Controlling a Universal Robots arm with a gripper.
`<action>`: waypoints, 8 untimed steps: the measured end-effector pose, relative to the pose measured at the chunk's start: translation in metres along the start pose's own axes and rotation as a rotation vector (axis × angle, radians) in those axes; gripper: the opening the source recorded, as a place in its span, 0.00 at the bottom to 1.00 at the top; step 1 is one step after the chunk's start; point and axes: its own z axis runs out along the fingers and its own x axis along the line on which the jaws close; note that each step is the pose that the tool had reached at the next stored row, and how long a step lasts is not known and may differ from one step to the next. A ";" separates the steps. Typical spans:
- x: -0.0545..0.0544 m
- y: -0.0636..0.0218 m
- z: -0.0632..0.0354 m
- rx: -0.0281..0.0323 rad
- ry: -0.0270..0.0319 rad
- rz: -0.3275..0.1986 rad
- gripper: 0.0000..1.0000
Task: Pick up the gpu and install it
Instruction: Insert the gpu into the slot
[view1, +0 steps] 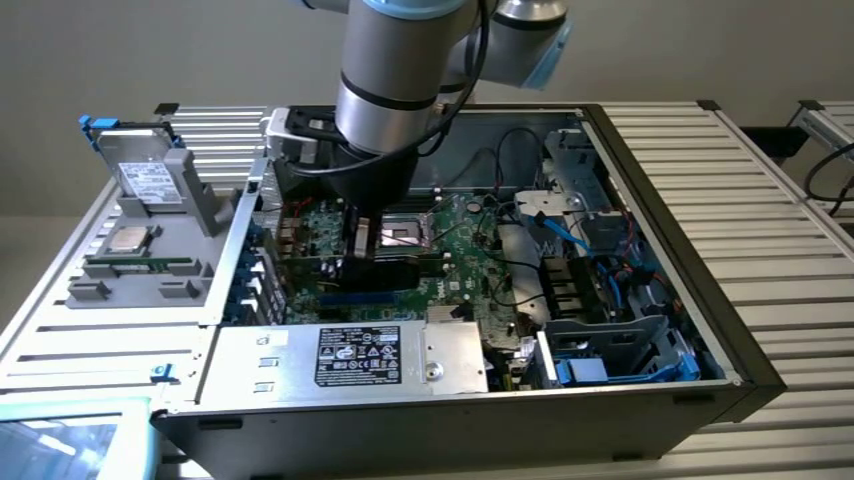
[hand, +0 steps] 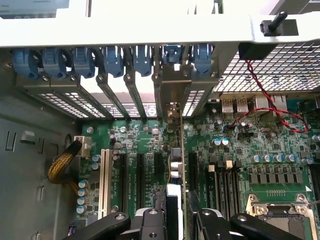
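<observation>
The pincer (hand: 176, 216) is clamping the gpu (hand: 175, 165) edge-on and upright inside the case (view1: 747, 360), lining it over a slot (hand: 191, 170) on the motherboard (hand: 235, 150), apparently not fully seated.

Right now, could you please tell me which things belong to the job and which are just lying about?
Job: gpu, upright in the tool, over the motherboard.
Lying about: processor chip, memory stick, silver drive, on the grey holder.
</observation>
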 end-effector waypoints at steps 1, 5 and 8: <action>0.000 0.0003 0.0000 -0.0004 0.0000 0.000 0.28; 0.000 0.0024 0.0005 -0.0044 0.0001 0.000 0.28; 0.000 0.0036 0.0008 -0.0080 0.0001 0.000 0.28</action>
